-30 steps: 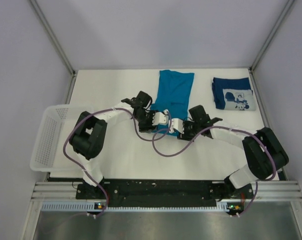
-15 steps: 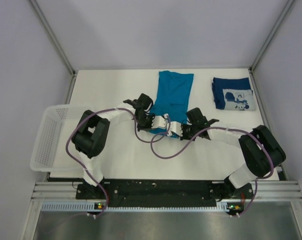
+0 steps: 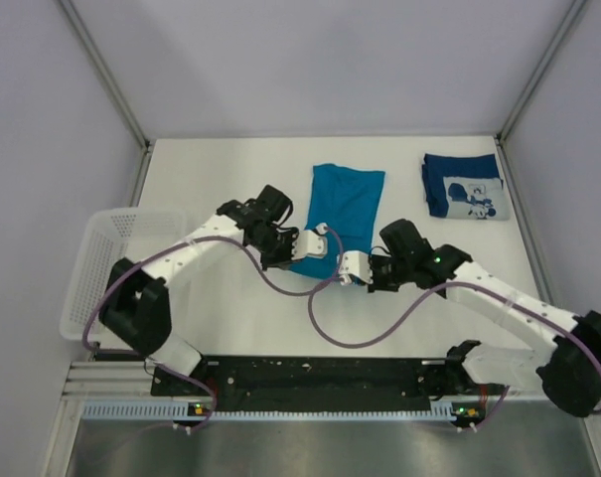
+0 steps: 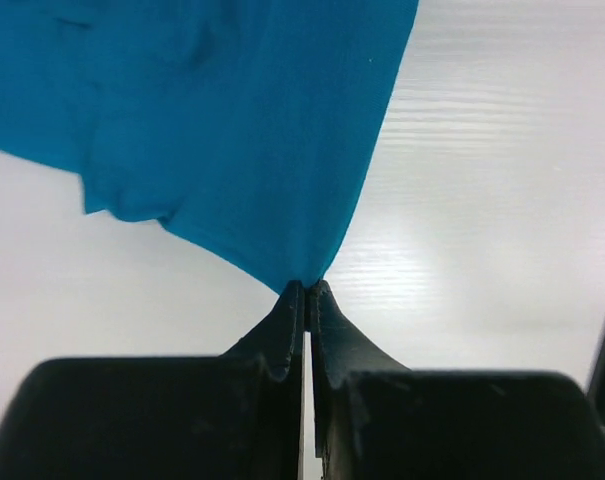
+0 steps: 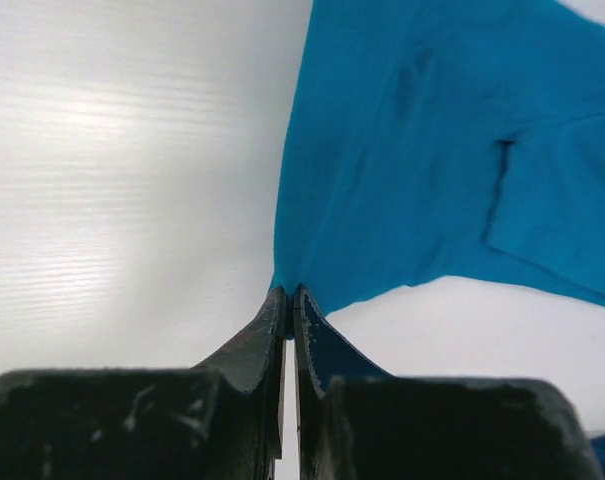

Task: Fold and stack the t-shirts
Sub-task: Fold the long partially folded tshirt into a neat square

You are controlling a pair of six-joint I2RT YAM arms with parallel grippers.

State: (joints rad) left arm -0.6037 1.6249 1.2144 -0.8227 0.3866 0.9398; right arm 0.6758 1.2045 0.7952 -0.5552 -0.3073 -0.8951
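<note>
Well, at the left edge of your table (image 3: pixel 221 189) sat the white mesh basket (image 3: pixel 99 268), apart from both arms. Next along, your left gripper (image 4: pixel 307 292) had its jaws pressed all but together, with a corner of the teal-blue t-shirt (image 4: pixel 212 110) pinched between the tips. In the left wrist view the cloth fanned out from that pinch, up and to the left, over the white surface. From above, the shirt lay in the middle of the table, its far end flat and its near end drawn toward the two grippers, which were close beside each other at the near hem. Your right gripper (image 5: pixel 287 295) was likewise clamped thin on a corner of the same shirt, the fabric spreading away to the right with a dark crease showing in it. Farthest right, the navy t-shirt (image 3: pixel 464 186) lay folded near the far right corner, its pale printed picture facing up, well apart from the teal one and touched by neither gripper.
</note>
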